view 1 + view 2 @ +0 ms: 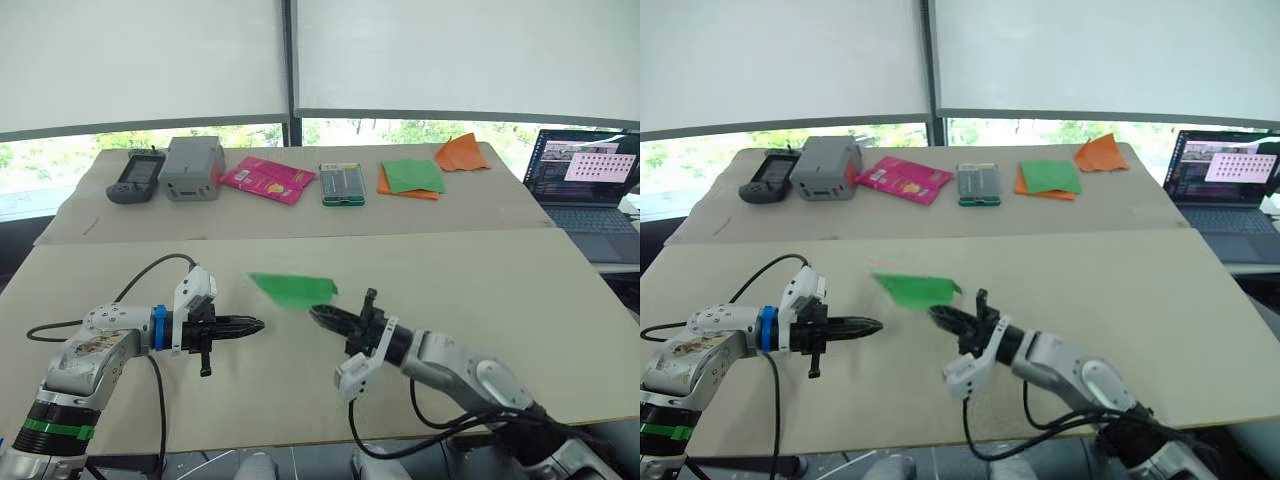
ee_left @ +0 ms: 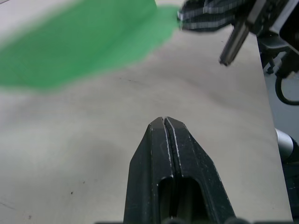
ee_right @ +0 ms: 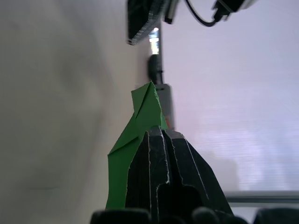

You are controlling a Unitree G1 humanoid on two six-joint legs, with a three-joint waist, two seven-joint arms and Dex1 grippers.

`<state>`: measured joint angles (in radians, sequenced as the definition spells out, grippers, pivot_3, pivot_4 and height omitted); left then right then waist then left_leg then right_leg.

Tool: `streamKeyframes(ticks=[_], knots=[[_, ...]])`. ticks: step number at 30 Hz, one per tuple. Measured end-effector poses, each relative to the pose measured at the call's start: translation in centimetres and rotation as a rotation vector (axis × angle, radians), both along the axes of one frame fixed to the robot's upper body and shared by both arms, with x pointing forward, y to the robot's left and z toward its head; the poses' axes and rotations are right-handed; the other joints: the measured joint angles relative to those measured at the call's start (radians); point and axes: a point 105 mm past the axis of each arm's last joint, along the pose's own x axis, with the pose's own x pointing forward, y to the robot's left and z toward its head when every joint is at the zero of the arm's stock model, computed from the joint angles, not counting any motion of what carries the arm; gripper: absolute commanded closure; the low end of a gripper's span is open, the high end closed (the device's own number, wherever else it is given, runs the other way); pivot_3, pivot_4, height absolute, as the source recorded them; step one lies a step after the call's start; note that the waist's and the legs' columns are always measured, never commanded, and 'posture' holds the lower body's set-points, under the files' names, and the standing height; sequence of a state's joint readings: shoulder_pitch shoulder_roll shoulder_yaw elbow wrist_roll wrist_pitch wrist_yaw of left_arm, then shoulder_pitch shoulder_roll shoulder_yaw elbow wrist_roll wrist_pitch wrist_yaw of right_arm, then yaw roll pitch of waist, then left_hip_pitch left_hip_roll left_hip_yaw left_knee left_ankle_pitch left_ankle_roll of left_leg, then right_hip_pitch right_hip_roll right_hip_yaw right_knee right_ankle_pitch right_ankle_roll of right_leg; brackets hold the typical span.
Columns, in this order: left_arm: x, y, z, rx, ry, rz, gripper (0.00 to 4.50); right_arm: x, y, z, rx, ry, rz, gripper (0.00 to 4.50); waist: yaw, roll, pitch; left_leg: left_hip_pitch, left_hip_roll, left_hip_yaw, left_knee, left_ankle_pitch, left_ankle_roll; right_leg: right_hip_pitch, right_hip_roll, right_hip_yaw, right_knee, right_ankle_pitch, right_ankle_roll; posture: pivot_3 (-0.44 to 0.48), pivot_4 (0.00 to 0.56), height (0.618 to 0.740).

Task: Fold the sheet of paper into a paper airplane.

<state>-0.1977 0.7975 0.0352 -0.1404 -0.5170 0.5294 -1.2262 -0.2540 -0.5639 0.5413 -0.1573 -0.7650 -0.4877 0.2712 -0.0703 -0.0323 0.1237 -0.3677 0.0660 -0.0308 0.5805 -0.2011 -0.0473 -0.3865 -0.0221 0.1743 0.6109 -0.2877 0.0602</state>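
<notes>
My left end effector [image 1: 255, 324] hangs over the near worktop [image 1: 480, 290] with its two black fingers pressed together on nothing, pointing toward my right side. My right end effector [image 1: 316, 313] is clamped on one corner of the paper airplane [image 1: 292, 289], a bright green folded wedge with creases, lifted above the worktop; its pointed end reaches out toward my left. The two end effectors are near each other but apart. On the far worktop, from my left to my right, lie a dark handheld device [image 1: 136, 178], a grey box [image 1: 193, 167], a pink packet [image 1: 267, 179], a small green case [image 1: 342, 184], a green sheet stacked on an orange sheet [image 1: 411, 178] and a crumpled orange paper [image 1: 461, 153]. An open laptop [image 1: 583, 178] stands at the far right.
</notes>
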Motion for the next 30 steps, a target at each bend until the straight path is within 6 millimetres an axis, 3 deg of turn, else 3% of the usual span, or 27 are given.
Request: streamKeyframes(ticks=[2, 8, 9, 12, 14, 18, 24, 27, 30], knots=[[0.0, 0.1, 0.0, 0.004, 0.004, 0.001, 4.5, -1.4, 0.0, -2.5, -0.023, 0.157, 0.015, 4.48, 0.001, 0.0, 0.0, 0.0, 0.0, 0.0, 0.0, 0.0, 0.0, 0.0, 0.0, 0.0, 0.0, 0.0, 0.0, 0.0, 0.15, 0.74], [-0.1, 0.3, 0.0, 0.013, 0.014, 0.003, 4.5, -1.9, -0.1, -2.9, -0.039, 0.258, 0.036, 4.48, -0.001, 0.0, 0.001, 0.0, 0.0, 0.0, 0.001, 0.0, 0.0, -0.001, 0.0, 0.0, 0.001, 0.0, 0.0, 0.0, 0.15, 0.74], [-0.1, 0.3, 0.0, 0.013, 0.015, 0.003, 4.5, -1.8, -0.1, -3.0, -0.039, 0.275, 0.027, 3.88, 0.0, 0.0, 0.001, 0.0, 0.0, 0.0, 0.001, 0.0, 0.0, 0.0, 0.0, 0.0, 0.001, 0.0, 0.0, 0.0, 0.15, 0.74], [-0.1, 0.3, 0.0, 0.013, 0.015, 0.001, 4.5, -1.7, -0.2, -2.9, -0.018, 0.31, 0.012, 2.83, 0.004, 0.0, 0.001, 0.0, 0.0, 0.0, 0.001, 0.0, 0.0, 0.0, 0.0, 0.0, 0.001, 0.0, 0.0, 0.0, 0.15, 0.74], [-0.1, 0.3, 0.0, 0.013, 0.016, 0.001, 4.5, -1.6, -0.5, -2.6, -0.002, 0.324, 0.0, 2.35, 0.004, 0.0, 0.001, 0.0, 0.0, 0.0, 0.002, 0.0, 0.0, 0.0, 0.0, 0.0, 0.001, 0.0, 0.0, 0.0, 0.15, 0.74], [-0.1, 0.2, -0.1, 0.013, 0.016, -0.001, 4.5, -1.6, -1.1, -1.0, 0.042, 0.351, -0.006, 2.35, 0.003, 0.0, 0.001, 0.0, 0.0, 0.0, 0.002, 0.0, 0.0, 0.0, 0.0, 0.0, 0.001, 0.0, 0.0, 0.0, 0.15, 0.74], [-0.2, 0.1, -0.2, 0.015, 0.023, -0.011, 4.5, 0.0, -0.9, 4.9, 0.276, 0.42, -0.037, 2.35, 0.001, 0.0, 0.0, 0.0, 0.0, 0.0, 0.002, 0.0, 0.0, 0.0, 0.001, 0.0, 0.002, 0.0, 0.0, 0.0, 0.15, 0.74], [-0.2, 0.1, -0.3, 0.015, 0.024, -0.013, 4.5, 0.9, -0.9, 4.8, 0.332, 0.566, -0.092, 2.35, 0.005, 0.0, 0.0, 0.0, 0.0, 0.0, 0.002, 0.0, 0.0, 0.0, 0.0, 0.0, 0.002, 0.0, 0.0, 0.0, 0.15, 0.74], [-0.2, 0.1, -0.3, 0.015, 0.025, -0.011, 4.5, 1.5, -1.1, 3.7, 0.338, 0.677, -0.163, 3.23, 0.008, 0.001, 0.0, -0.001, 0.0, 0.0, 0.003, 0.0, 0.0, 0.0, 0.0, 0.0, 0.001, 0.0, 0.0, 0.0, 0.15, 0.74]])
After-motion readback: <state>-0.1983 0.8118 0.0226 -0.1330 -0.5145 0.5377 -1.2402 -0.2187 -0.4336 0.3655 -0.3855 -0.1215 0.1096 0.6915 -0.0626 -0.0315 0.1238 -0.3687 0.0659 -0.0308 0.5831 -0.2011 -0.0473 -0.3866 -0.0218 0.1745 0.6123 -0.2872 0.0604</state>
